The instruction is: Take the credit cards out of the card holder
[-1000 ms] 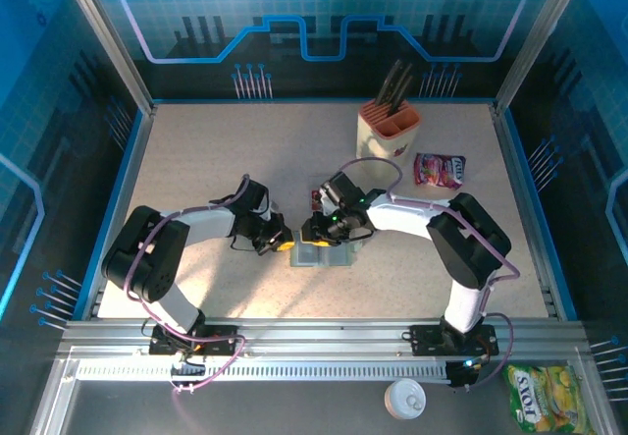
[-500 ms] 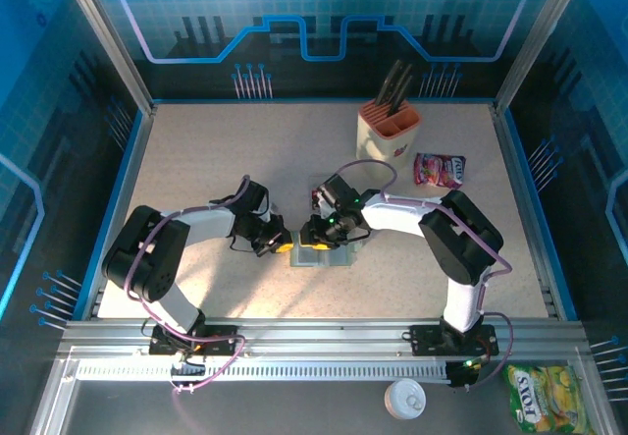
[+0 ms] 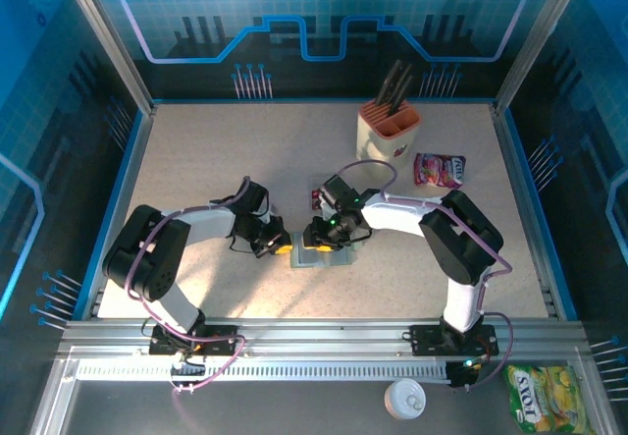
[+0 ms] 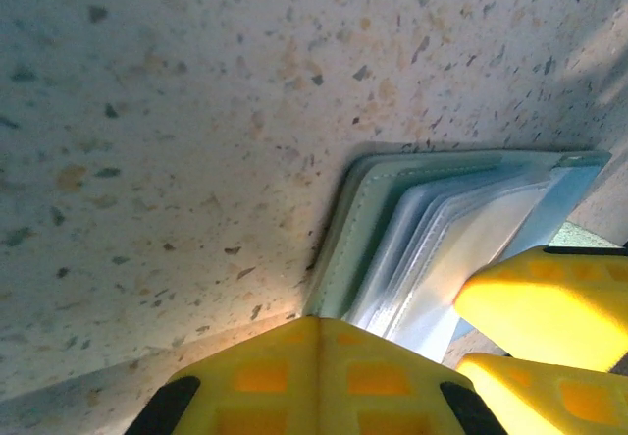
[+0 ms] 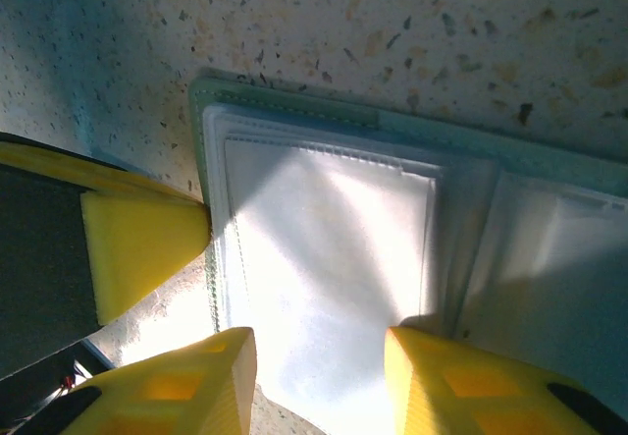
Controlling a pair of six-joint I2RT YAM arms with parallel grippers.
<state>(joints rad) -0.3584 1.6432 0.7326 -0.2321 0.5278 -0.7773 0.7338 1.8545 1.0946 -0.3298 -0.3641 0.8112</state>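
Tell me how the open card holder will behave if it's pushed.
The card holder probably flexes rather than stays stiff: its clear sleeves are thin and fanned. It looks light and lies flat on the table, so it would likely slide, not tip.

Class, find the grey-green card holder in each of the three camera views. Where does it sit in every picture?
Top external: the card holder lies near the middle of the speckled table.
Left wrist: the card holder is at lower right, its clear sleeves fanned.
Right wrist: the card holder spans centre and right, lying open.
Shared landmark: the speckled table under it.
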